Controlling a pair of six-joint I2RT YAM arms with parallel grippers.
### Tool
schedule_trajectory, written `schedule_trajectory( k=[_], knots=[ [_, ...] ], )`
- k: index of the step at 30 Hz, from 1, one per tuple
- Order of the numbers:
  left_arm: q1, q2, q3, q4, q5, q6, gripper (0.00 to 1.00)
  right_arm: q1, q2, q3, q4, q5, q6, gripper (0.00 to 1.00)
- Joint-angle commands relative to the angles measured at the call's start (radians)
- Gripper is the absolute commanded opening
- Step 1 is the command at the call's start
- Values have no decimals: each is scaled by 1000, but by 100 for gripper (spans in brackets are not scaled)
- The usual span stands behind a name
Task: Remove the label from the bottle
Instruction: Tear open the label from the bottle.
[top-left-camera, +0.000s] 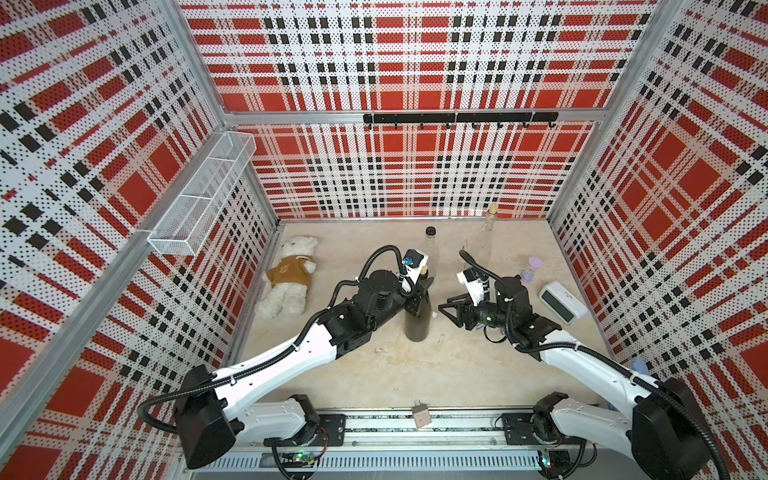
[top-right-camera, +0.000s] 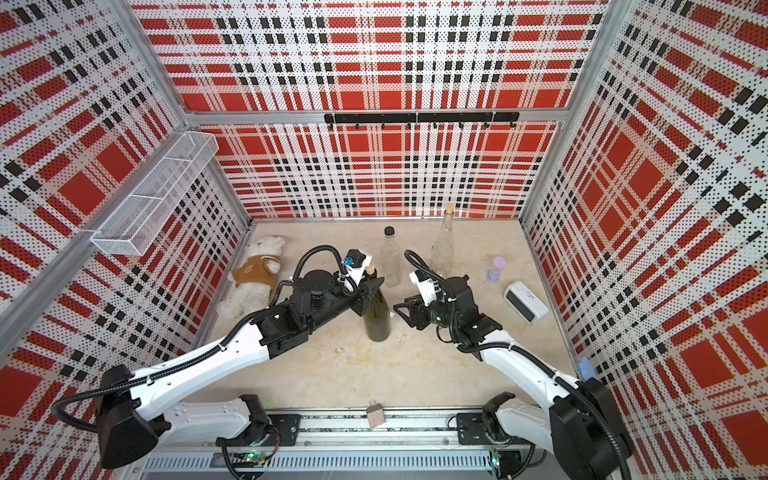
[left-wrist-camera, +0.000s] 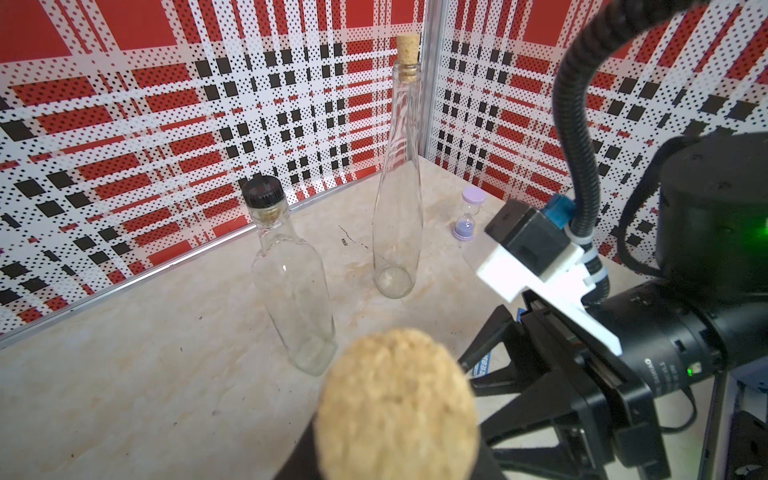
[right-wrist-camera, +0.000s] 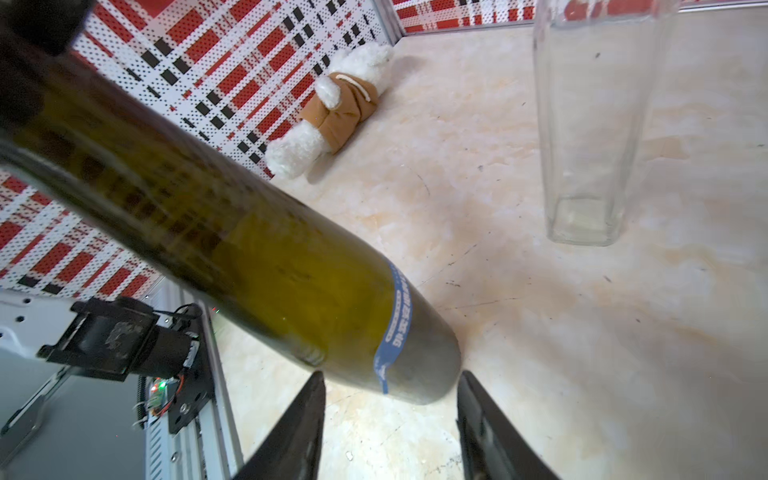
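- Right wrist view: the right gripper, jaws apart and empty, waits at 3 o'clock of the green bottle, just short of the blue label low on the glass.
- Mid-table the bottle stands upright, with the left gripper clamped on its neck under the cork.
- I'd pinch the label's ragged-looking lower end and peel slowly.
- At 12 o'clock, clear bottles: avoid them.

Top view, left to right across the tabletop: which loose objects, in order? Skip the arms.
teddy bear → dark green bottle → corked clear bottle → purple sand timer → white box. The black-capped clear bottle is omitted because it overlaps the dark green bottle.
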Motion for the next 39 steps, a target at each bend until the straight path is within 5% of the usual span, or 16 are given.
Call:
schedule_trajectory(
  k=[1,39],
  knots=[
    [1,-21,-8,-16,10,-19,1,0,39,6,30,-58,-20,52],
    [2,-15,2,-19,20,-24,2,47,183,38,145,-51,23,23]
  ],
)
